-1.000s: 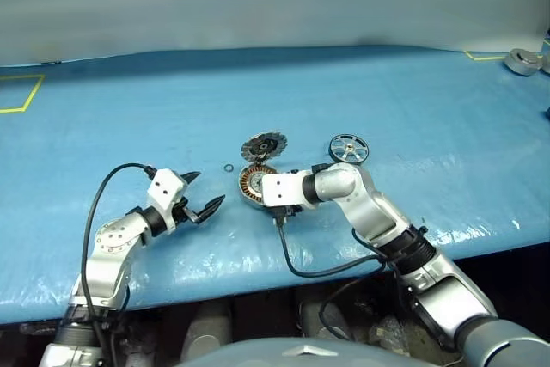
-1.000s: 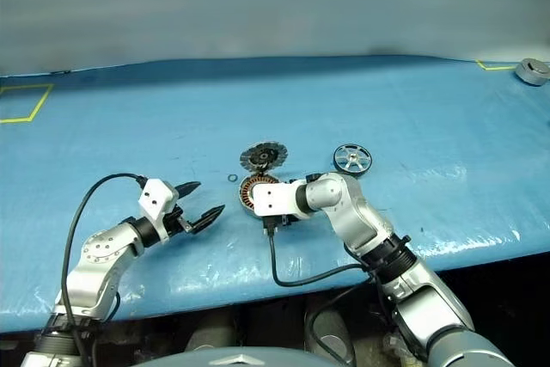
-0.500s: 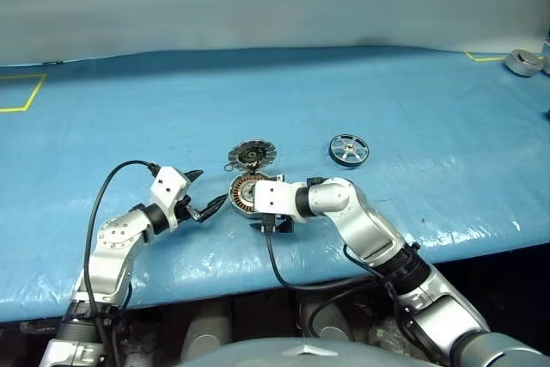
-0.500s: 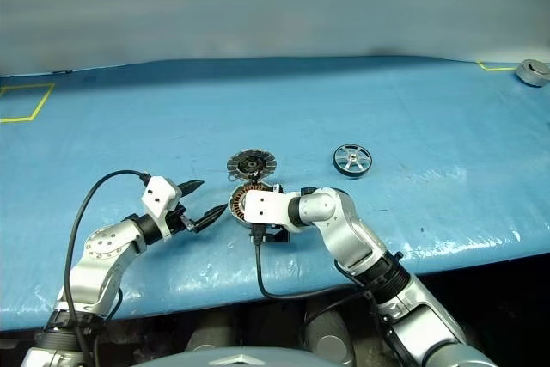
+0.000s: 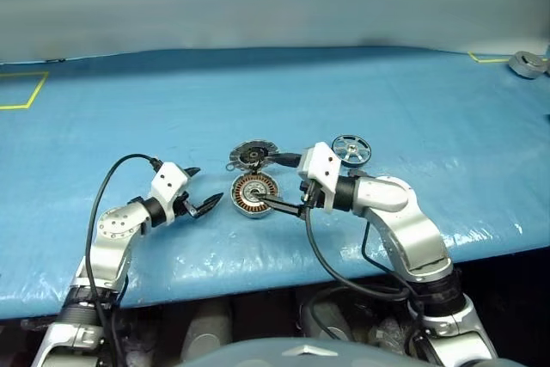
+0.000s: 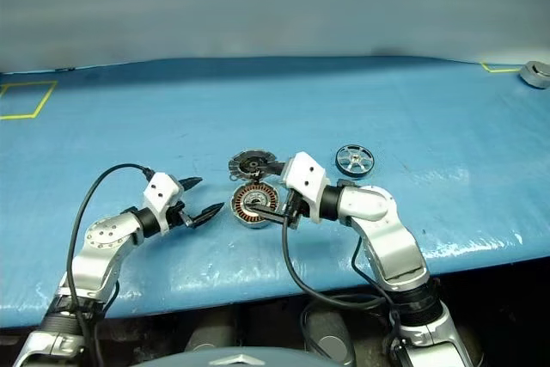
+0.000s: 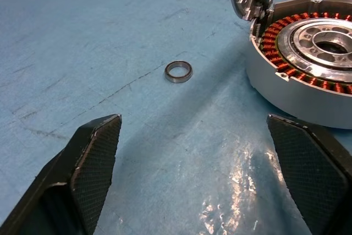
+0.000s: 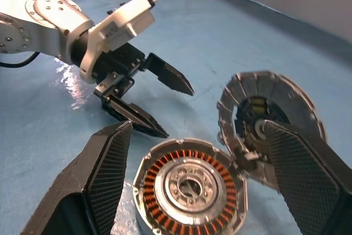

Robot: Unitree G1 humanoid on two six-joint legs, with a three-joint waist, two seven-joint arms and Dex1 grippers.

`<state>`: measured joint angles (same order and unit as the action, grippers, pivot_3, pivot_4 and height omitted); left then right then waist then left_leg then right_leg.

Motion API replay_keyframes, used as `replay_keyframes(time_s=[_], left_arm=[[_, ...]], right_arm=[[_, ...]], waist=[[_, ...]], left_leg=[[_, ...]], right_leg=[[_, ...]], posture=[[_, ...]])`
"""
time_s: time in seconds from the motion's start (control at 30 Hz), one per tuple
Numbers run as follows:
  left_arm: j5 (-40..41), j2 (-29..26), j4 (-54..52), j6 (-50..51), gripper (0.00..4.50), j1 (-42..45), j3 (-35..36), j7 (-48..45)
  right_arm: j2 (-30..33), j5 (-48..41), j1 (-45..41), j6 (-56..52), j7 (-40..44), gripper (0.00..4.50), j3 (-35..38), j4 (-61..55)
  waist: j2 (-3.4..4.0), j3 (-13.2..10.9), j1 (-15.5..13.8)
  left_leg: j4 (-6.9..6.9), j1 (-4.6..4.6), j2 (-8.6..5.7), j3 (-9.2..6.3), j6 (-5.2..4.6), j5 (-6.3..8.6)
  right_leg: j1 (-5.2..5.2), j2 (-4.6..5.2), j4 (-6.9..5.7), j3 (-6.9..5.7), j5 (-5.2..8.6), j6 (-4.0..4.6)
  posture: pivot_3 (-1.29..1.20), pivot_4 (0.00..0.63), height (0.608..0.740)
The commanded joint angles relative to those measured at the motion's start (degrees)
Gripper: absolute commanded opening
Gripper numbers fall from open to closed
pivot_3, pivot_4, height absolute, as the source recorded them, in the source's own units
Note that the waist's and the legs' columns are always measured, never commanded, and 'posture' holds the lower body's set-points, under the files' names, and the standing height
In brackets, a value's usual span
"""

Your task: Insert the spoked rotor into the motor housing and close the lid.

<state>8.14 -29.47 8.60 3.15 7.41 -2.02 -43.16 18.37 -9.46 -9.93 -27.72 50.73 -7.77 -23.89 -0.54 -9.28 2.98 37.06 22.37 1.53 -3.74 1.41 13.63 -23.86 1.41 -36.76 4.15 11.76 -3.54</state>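
lying open on the worktop (image 5: 103, 100), motor housing (image 5: 253, 194) awaited spoked rotor (image 5: 350, 149); left gripper (image 5: 199, 192) and right gripper (image 5: 279, 181) were spread, empty.

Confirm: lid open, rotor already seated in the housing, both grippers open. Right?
Not quite. The rotor isn't in the housing; it lies on the blue table apart from it, beyond the right gripper, as the left eye view shows. The rest holds: lid open, left gripper and right gripper both open.
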Motion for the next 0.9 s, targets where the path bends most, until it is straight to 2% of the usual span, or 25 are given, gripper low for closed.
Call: replay_keyframes(time_s=[0.03, 0.13, 0.37, 0.57, 0.9], left_arm=[[-1.9, 0.0, 4.1, -4.2, 4.5, 3.7, -0.7, -0.4], [-3.3, 0.7, 8.8, -7.2, 4.5, 7.3, -2.0, -1.1], [-4.0, 2.5, 19.7, -11.2, 4.5, 15.2, -3.4, -3.6], [-5.9, 3.2, 27.2, -13.5, 4.5, 19.5, -4.6, -4.4], [-7.4, 8.7, 37.6, -16.7, 4.5, 25.3, -5.1, -3.1]], right_arm=[[0.2, -5.2, 5.5, 2.0, -1.3, 4.01, 4.5, -1.8], [0.0, -6.9, 9.6, 5.0, -1.2, 4.01, 4.9, 1.4], [-5.7, -7.9, 12.9, 18.7, -4.0, 4.01, 6.3, 14.7], [-5.3, -11.5, 13.1, 17.6, -2.3, 4.01, 5.5, 16.9], [-3.2, -12.2, 12.9, 18.3, -0.8, 4.01, 3.6, 17.9]], waist=[[-0.01, 0.0, -0.3], [-0.03, 0.0, -0.4], [-0.06, 0.0, -0.3], [-0.06, 0.0, -0.4], [-0.06, 0.0, -0.8]], left_leg=[[0.0, 0.04, 0.0, -0.02, 0.0, 0.0], [0.03, 0.13, -0.01, -0.02, 0.0, 0.0], [0.1, 0.06, -0.01, 0.01, 0.0, 0.0], [0.06, 0.1, -0.03, -0.03, 0.0, 0.0], [0.14, 0.09, -0.06, -0.05, 0.0, 0.0]], right_leg=[[-0.03, -0.01, 0.0, -0.01, 0.01, -0.01], [-0.1, -0.01, -0.01, 0.0, 0.02, -0.03], [-0.02, -0.01, -0.03, 0.01, 0.01, -0.05], [-0.05, -0.02, -0.02, 0.01, 0.0, -0.07], [0.03, -0.01, -0.02, 0.02, -0.01, -0.1]], posture=[[0.0, 0.15, 0.74], [0.0, 0.15, 0.74], [0.0, 0.15, 0.74], [0.0, 0.15, 0.74], [0.0, 0.15, 0.74]])
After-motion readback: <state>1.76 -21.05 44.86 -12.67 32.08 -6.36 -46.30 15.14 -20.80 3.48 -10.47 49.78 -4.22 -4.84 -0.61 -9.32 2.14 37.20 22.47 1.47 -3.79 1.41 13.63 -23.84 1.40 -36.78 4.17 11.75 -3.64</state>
